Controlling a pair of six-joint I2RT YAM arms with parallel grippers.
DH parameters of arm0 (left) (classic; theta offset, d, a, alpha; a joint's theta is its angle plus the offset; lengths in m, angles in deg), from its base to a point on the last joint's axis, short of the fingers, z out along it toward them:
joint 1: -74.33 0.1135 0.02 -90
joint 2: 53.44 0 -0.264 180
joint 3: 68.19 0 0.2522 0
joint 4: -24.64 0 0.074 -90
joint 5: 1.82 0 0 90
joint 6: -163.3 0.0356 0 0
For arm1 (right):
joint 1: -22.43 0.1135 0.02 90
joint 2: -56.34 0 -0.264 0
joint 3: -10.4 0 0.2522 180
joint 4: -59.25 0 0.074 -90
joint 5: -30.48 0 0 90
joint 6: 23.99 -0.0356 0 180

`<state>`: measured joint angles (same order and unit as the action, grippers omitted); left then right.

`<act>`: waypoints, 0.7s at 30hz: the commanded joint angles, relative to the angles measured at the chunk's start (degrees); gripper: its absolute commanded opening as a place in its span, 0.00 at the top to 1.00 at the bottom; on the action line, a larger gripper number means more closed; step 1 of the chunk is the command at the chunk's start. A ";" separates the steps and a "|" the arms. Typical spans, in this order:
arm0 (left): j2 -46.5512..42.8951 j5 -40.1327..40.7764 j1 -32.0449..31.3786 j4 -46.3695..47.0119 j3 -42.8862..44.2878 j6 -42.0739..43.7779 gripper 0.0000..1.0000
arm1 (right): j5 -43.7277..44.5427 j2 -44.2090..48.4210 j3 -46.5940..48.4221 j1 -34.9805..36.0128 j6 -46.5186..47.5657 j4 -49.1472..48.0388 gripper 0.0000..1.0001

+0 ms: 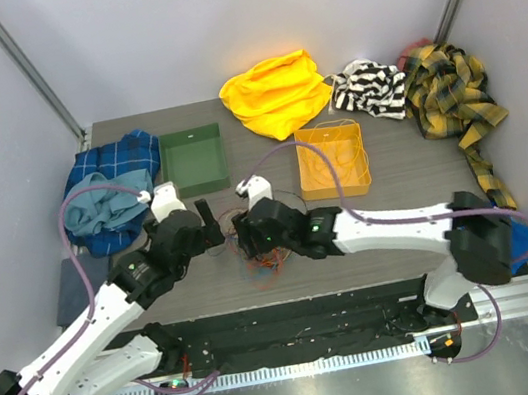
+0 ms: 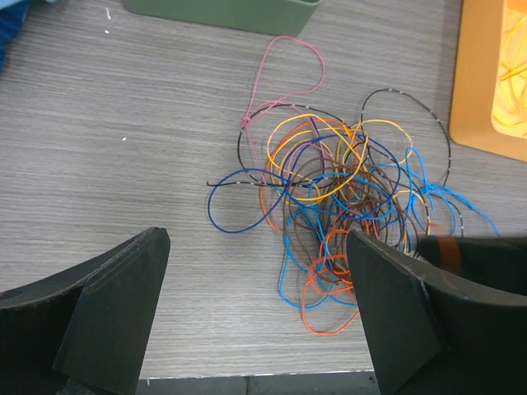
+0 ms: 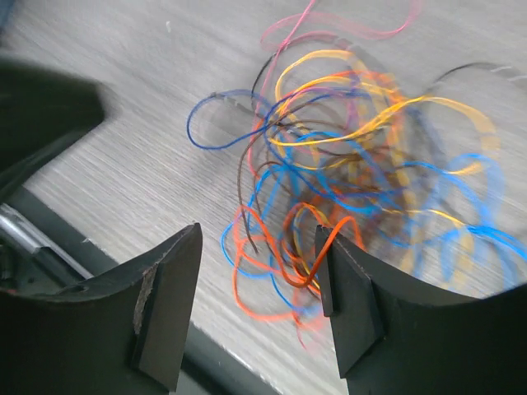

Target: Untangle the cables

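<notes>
The cables (image 1: 257, 257) are a tangle of thin orange, blue, yellow, pink and dark wires on the grey table, near its front edge. In the left wrist view the cables (image 2: 338, 189) lie ahead and to the right of my left gripper (image 2: 255, 309), which is open and empty, its right finger beside an orange loop. My right gripper (image 3: 257, 296) is open and well above the near end of the cables (image 3: 346, 164); an orange loop (image 3: 329, 247) lies between its fingers and leans on the right one. From above, both grippers (image 1: 211, 229) (image 1: 242, 234) meet at the tangle.
A green box (image 1: 194, 164) and an orange tray (image 1: 339, 191) holding a few wires stand behind the tangle. Cloths lie along the back: blue plaid (image 1: 110, 188), yellow (image 1: 277, 94), striped (image 1: 368, 89), yellow plaid (image 1: 449, 90). The table's front edge (image 2: 247, 380) is close.
</notes>
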<state>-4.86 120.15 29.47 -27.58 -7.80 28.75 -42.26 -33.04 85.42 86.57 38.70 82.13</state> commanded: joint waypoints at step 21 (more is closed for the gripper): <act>40.01 -16.32 11.38 13.32 17.00 3.33 0.39 | 5.86 13.97 -12.38 0.37 -1.52 6.26 0.31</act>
<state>34.31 106.53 40.81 -17.43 5.47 30.65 -36.93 -19.56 72.24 86.61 37.85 87.29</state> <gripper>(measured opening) 0.644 0.689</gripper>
